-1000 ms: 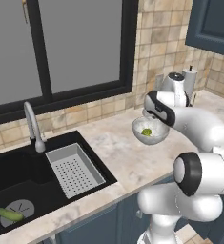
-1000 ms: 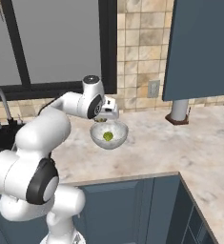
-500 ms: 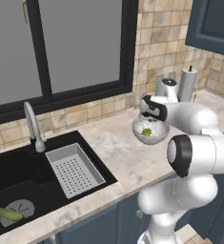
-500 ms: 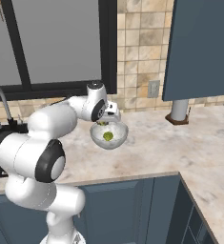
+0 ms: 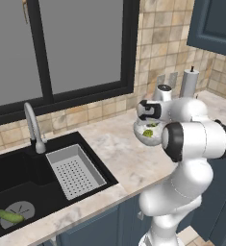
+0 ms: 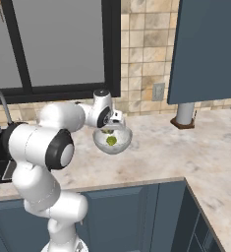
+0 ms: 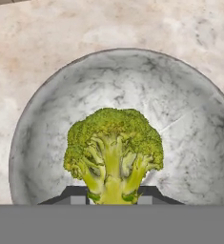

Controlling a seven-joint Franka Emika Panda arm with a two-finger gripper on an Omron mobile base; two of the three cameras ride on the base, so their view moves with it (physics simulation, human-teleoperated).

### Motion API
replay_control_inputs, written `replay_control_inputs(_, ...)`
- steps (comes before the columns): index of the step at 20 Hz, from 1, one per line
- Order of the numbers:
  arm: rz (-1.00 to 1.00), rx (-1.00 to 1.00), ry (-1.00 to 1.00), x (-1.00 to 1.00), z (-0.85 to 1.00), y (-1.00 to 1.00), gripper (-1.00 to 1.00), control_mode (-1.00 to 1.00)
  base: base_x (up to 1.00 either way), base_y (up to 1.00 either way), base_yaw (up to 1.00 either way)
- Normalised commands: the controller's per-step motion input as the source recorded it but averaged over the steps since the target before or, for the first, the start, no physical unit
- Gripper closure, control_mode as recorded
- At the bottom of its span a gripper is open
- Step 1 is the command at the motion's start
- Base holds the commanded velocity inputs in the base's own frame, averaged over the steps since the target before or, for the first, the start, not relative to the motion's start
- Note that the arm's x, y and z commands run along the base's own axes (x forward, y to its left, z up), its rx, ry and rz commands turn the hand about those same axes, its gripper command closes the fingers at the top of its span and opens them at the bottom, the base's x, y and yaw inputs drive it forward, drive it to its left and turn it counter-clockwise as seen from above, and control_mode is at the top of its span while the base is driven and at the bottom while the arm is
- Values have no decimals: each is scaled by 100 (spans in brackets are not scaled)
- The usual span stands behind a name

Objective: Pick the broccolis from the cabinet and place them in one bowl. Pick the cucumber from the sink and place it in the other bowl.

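Left base view: I have the arm folded over the pale marbled bowl (image 5: pixel 149 133) on the marble counter (image 5: pixel 119 153), to the right of the sink (image 5: pixel 32 192), so the floret can be let go straight down into it. A bit of yellow-green broccoli (image 5: pixel 147 132) shows inside the bowl. The cucumber (image 5: pixel 10 216) lies at the near left end of the sink, by the round drain, untouched (my later job, I judge). No writing can be read here.

Right base view: the gripper (image 6: pixel 110 129) hangs just above the bowl (image 6: pixel 112 140), and broccoli (image 6: pixel 111 141) shows through its open top. Right of the bowl, the dark cabinet (image 6: pixel 208 49) hangs on the wall. No labels visible.

Hand view: looking down into the bowl (image 7: pixel 46 119), I see one broccoli (image 7: pixel 113 152) stem-first between the dark finger tips (image 7: pixel 77 194), which stand narrow and pinch its stalk, holding it over the bowl's middle so it lands inside and not on the rim. Whether another floret lies beneath it, I cannot tell. No brand or print anywhere.
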Motion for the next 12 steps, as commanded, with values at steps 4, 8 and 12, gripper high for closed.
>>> replay_control_inputs(4,0,0,4,38,-26,-1,100,-100,0,0,0)
replay_control_inputs(8,0,0,5,34,-20,-2,100,-100,0,0,0)
replay_control_inputs(12,0,0,3,33,-13,-8,100,-100,0,0,0)
